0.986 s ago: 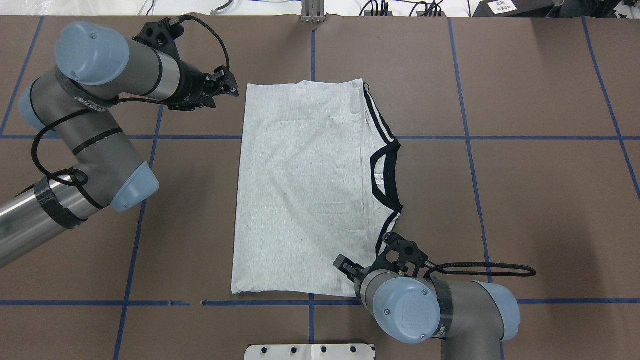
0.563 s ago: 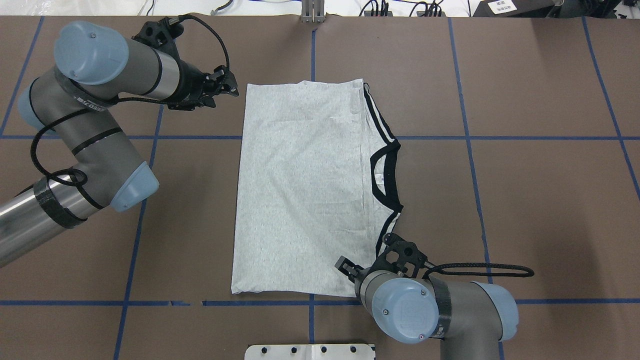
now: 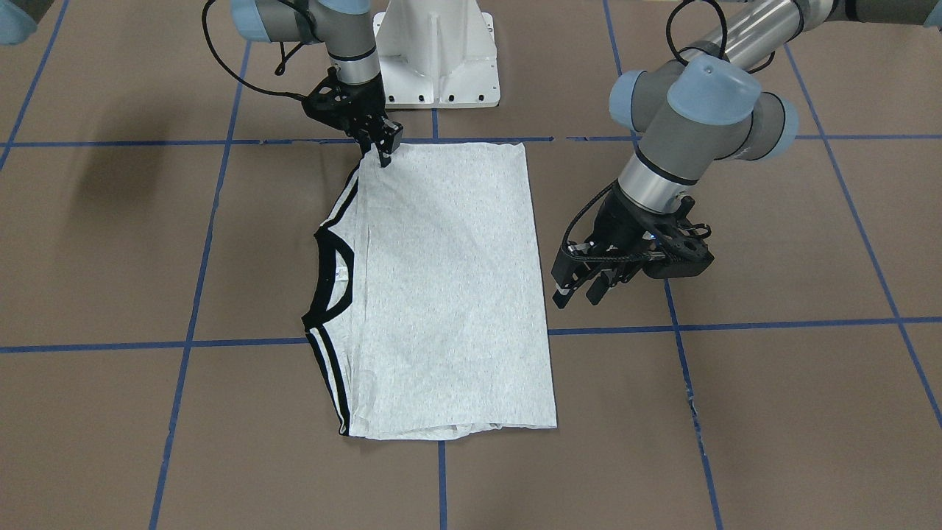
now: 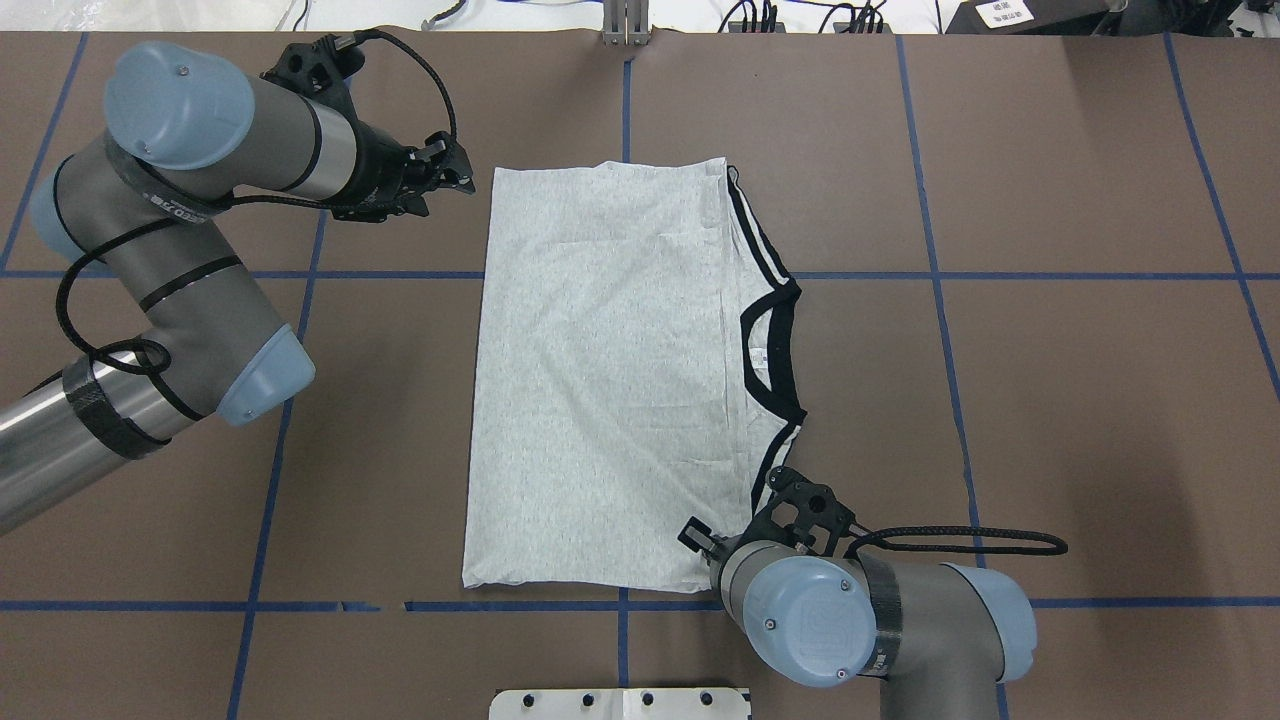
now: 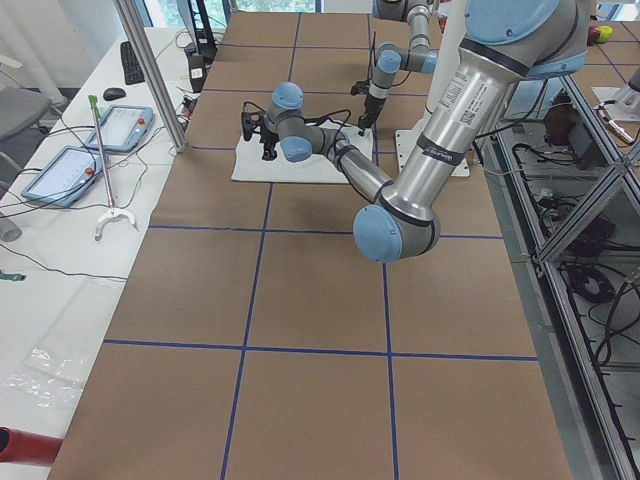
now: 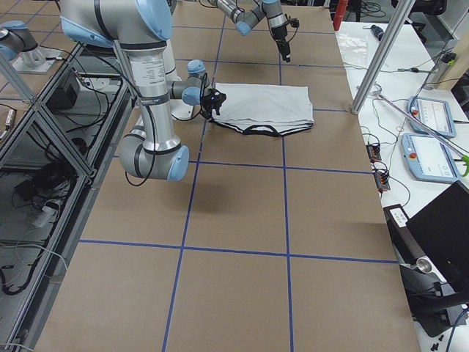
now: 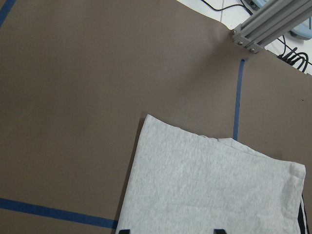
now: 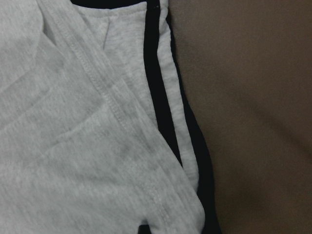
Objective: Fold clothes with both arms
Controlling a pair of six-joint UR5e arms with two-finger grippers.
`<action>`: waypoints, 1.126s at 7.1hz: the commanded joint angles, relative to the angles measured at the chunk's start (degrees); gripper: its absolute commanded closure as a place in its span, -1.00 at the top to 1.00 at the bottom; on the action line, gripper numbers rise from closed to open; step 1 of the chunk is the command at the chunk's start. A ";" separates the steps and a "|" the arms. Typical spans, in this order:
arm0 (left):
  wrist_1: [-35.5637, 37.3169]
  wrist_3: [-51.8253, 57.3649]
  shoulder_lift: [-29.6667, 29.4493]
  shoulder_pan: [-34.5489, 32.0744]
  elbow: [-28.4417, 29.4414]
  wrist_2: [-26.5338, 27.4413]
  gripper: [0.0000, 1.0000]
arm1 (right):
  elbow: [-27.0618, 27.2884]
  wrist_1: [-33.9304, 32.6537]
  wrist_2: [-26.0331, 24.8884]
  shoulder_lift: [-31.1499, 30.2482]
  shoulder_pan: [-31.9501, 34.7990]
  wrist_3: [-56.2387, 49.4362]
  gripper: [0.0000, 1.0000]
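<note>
The light grey T-shirt (image 4: 600, 380) lies flat on the brown table, folded into a tall rectangle. Its black collar (image 4: 775, 350) and black stripes face the overhead view's right, and no print shows. It also shows in the front view (image 3: 441, 280). My left gripper (image 4: 458, 175) is open and empty, hovering just off the shirt's far left corner (image 3: 578, 291). Its wrist view shows that corner (image 7: 204, 185). My right gripper (image 3: 384, 153) is down on the shirt's near right corner by the stripes, fingers closing on the cloth (image 8: 73, 146). In the overhead view my right arm partly hides the right gripper (image 4: 700, 540).
The white pedestal base (image 3: 434, 51) stands just behind the shirt's near edge. Blue tape lines cross the brown table (image 4: 1050, 400). An aluminium post (image 4: 625, 25) stands at the far edge. A side table with tablets (image 5: 100, 140) lies beyond it.
My right gripper's fingers have closed in a little at the shirt's near right corner. My left arm has stayed still. The shirt has not moved.
</note>
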 commanded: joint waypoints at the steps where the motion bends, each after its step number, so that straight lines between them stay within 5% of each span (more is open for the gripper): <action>1: 2.95 0.02 0.05 0.16 -1.82 0.00 0.29 | 0.62 -0.18 0.13 0.18 0.00 -0.17 -1.00; 4: 3.04 -0.24 -0.04 0.16 -2.60 -0.09 0.29 | 1.85 -0.26 1.01 0.36 0.17 -0.08 -1.00; 8: 2.95 -16.56 8.47 11.65 -16.29 4.48 0.29 | 2.82 -0.26 1.01 -0.17 0.26 0.01 -1.00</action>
